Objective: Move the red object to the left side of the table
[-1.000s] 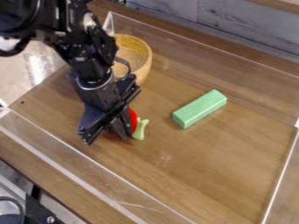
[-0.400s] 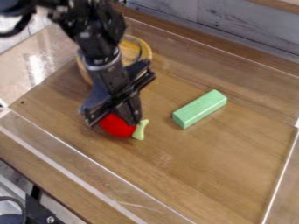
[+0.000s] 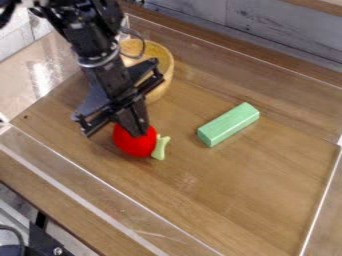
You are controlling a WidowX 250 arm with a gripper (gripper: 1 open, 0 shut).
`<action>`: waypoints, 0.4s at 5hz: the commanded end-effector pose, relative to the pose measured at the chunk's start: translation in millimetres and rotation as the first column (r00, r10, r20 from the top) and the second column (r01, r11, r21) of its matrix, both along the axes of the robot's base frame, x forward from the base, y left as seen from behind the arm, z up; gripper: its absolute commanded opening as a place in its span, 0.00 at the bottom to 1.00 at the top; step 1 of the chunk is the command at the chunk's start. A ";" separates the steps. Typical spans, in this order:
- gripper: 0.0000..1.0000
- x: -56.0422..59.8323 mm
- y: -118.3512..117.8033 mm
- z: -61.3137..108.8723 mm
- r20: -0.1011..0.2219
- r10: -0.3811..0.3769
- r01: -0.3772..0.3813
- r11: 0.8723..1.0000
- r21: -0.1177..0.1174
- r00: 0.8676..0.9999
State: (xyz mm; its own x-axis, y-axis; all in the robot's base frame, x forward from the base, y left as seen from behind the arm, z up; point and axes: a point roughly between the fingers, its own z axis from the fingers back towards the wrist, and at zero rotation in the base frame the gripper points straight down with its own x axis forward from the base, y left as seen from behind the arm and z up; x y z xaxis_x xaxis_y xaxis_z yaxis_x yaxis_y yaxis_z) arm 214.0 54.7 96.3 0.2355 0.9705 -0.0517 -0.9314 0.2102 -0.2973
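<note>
Near the middle of the worktop (image 3: pixel 247 195), a little toward the left of the picture, the red object (image 3: pixel 130 142) sits right under my gripper (image 3: pixel 130 124). Its pale green stem (image 3: pixel 160 150) sticks out on its right side, low against the wood. My fingers are drawn together at the top of the red object, pointing steeply down. I cannot tell whether they pinch it or only touch it, nor whether it is clear of the worktop. Behind the gripper, my dark arm rises toward the upper left corner. A bowl (image 3: pixel 162 64) stands just behind it, partly hidden by the arm, near the far clear wall (image 3: pixel 254 50). To the right of the red object, well apart from it, a light green block (image 3: pixel 227 124) lies flat at a slant.
</note>
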 end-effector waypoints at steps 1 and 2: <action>0.00 8.4 7.3 18.8 0.042 0.035 -0.036 0.999 0.014 0.998; 0.00 4.2 21.0 20.3 0.036 0.065 -0.066 0.998 0.024 0.997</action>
